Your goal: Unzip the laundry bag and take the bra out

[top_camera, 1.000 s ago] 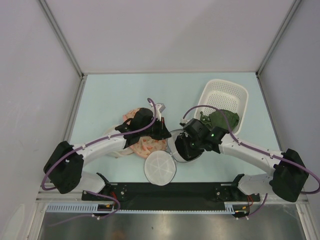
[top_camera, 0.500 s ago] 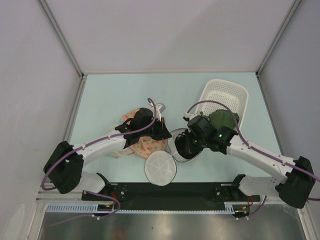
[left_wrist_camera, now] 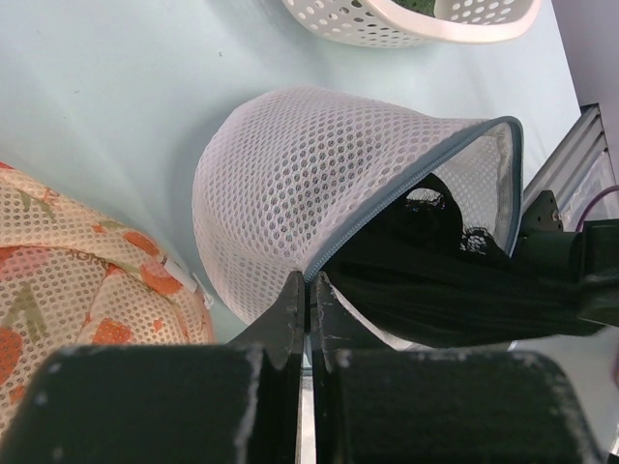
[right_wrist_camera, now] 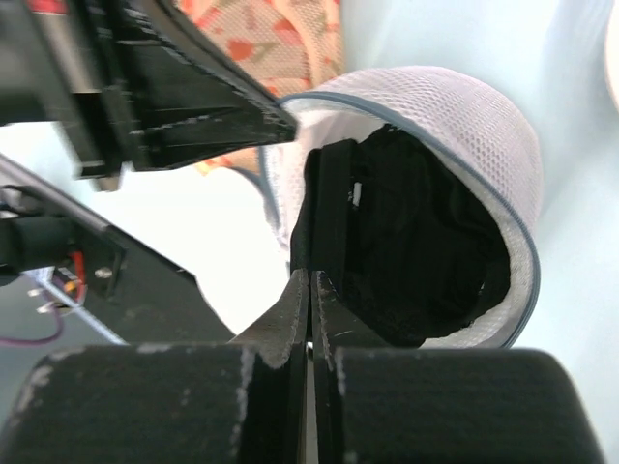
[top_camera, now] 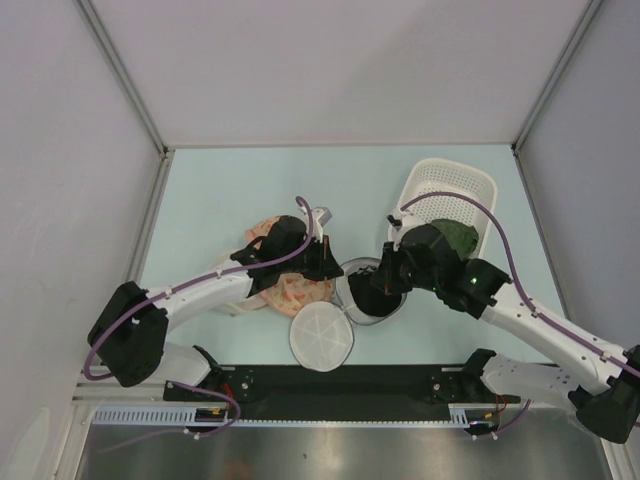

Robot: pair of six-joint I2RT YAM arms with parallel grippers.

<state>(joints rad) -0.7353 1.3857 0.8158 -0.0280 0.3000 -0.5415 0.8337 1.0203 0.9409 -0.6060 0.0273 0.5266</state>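
Left of the left tool [left_wrist_camera: 309, 290] lies a peach, floral-printed padded item [left_wrist_camera: 58, 261], soft and quilted-looking. The left tool's jaws are pressed together on the dark-banded rim of the laundry bag [left_wrist_camera: 319, 184], a round drum of white honeycomb mesh lying on its side on the pale tabletop [left_wrist_camera: 116, 87], just ahead of the tips. Its mouth gapes, so the unzipping looks done. The step in hand is drawing out the bra [left_wrist_camera: 426, 280], limp black cloth bulging from the opening, right of the left tool. The right tool [right_wrist_camera: 309, 282] pinches a fold of it, jaws together. Next, I judge, the right tool should pull away while the left anchors the rim, lest the cloth snag the mesh. Beyond the right tool stands a perforated white plastic basket [top_camera: 470, 185].
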